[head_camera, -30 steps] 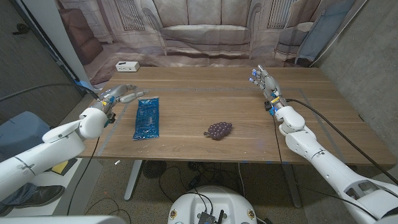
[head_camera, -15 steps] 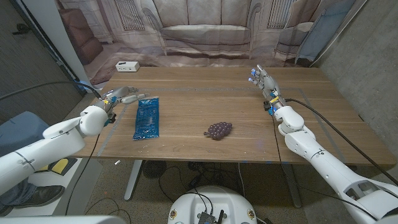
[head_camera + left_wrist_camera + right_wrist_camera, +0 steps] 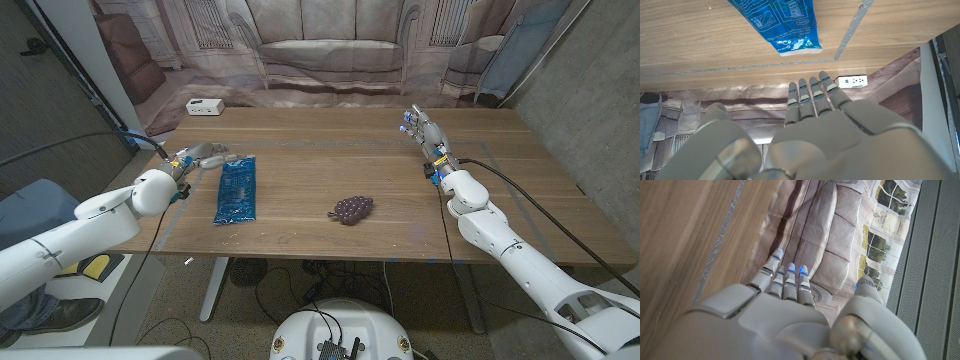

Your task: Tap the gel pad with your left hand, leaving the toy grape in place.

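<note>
While my left arm reaches in over the left side of the bench [image 3: 330,150], my left hand [image 3: 203,154] hovers near the far left corner of the pad [image 3: 238,189], fingers stretched out side by side and holding nothing. The fingertips do not touch the pad but hang well clear of it. In my left wrist view that hand [image 3: 815,125] shows its palm side, the fingers [image 3: 810,92] straight and close together, with the end of the pad [image 3: 785,30] past them on the wood. The pad is a blue printed pack lying flat, its long side running away from me, left of the middle of the bench. A white power strip [image 3: 203,106] lies at the far left edge of the bench, near the backdrop.

Toward the middle, a little nearer to me, lies the grape [image 3: 352,208], a dark purple cluster, well apart from the pad and from both hands.

On the right, my right hand [image 3: 424,132] stands at the far right part of the bench, fingers extended and nothing in it. My right wrist view shows the palm side of that hand [image 3: 780,315], its fingers [image 3: 785,277] straight and together, pointing toward the backdrop beside the bench's edge.
</note>
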You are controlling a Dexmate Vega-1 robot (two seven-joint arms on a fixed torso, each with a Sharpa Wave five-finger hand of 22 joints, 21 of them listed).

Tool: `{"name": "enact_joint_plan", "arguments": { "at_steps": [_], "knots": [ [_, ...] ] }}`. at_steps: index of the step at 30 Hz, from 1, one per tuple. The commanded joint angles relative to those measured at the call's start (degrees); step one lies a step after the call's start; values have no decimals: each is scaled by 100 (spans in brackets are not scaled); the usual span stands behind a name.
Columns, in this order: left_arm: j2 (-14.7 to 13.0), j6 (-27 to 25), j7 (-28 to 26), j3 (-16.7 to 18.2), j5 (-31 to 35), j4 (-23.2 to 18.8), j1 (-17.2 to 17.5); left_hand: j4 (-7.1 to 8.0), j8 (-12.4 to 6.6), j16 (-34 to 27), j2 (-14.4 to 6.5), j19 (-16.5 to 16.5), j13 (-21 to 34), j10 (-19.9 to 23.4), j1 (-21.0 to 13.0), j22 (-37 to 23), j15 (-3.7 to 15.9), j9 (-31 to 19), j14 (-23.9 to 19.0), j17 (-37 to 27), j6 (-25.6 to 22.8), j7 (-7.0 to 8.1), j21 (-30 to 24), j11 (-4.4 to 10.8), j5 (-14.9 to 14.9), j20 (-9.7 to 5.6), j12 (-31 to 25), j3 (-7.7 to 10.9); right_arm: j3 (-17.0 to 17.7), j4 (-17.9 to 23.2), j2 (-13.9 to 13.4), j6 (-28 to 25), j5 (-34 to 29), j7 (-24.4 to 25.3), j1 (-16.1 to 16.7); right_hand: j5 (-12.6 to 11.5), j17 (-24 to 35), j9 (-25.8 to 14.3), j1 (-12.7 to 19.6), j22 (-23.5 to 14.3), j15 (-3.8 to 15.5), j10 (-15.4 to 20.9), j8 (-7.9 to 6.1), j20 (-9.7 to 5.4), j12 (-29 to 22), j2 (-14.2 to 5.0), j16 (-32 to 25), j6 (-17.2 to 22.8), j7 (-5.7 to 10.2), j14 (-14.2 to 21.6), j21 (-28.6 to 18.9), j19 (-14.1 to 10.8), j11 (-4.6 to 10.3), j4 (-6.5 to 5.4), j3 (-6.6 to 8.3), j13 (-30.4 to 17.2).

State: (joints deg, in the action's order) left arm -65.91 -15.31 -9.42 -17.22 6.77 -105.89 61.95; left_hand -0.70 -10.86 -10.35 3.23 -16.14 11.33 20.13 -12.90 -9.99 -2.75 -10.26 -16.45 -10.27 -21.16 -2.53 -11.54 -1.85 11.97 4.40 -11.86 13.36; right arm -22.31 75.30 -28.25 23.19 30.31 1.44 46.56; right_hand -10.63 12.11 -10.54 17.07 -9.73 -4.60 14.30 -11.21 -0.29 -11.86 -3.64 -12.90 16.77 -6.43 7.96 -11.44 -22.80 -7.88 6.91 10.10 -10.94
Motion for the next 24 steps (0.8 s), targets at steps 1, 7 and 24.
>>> {"name": "enact_joint_plan", "arguments": {
  "at_steps": [1, 7, 24],
  "knots": [
    [-75, -117, 190, -256, 76, 33, -243, 1, -63, -29, -52, 8, 23, 62, -8, -34, 46, -26, -17, -18, -102, 51, 25, 97, -4, -3, -47, -29, -17, -10, 20, -47, -9, 26, -21, 18, 32, -8, -3, -16, 3, 0, 1, -2, 14, -27, 4, 6, 17, -27, 19, 38, -14, 21, -11, -13],
    [-121, -194, 312, -348, 112, 19, -335, 5, -88, -40, -63, -3, 23, 112, 2, -34, 63, -24, -33, -17, -204, 104, 19, 106, -2, -27, -66, -37, -35, -24, 21, -43, -48, 31, -46, 17, 32, -8, 9, -16, 1, -3, 0, 6, 16, -42, 9, 12, 16, -34, 23, 49, -13, 25, -3, -14],
    [-34, -142, 743, -701, 169, 180, -713, 37, 51, 13, -60, 182, 23, -184, 93, -36, 25, -25, 221, -17, 184, 21, 65, 7, -9, 30, 43, -111, -19, 71, 11, -109, -49, 141, 33, 18, 31, -9, 48, -18, 2, -1, 2, 19, 20, -71, 28, 17, 34, -59, 39, 98, -8, 42, 16, -18]
  ]
}}
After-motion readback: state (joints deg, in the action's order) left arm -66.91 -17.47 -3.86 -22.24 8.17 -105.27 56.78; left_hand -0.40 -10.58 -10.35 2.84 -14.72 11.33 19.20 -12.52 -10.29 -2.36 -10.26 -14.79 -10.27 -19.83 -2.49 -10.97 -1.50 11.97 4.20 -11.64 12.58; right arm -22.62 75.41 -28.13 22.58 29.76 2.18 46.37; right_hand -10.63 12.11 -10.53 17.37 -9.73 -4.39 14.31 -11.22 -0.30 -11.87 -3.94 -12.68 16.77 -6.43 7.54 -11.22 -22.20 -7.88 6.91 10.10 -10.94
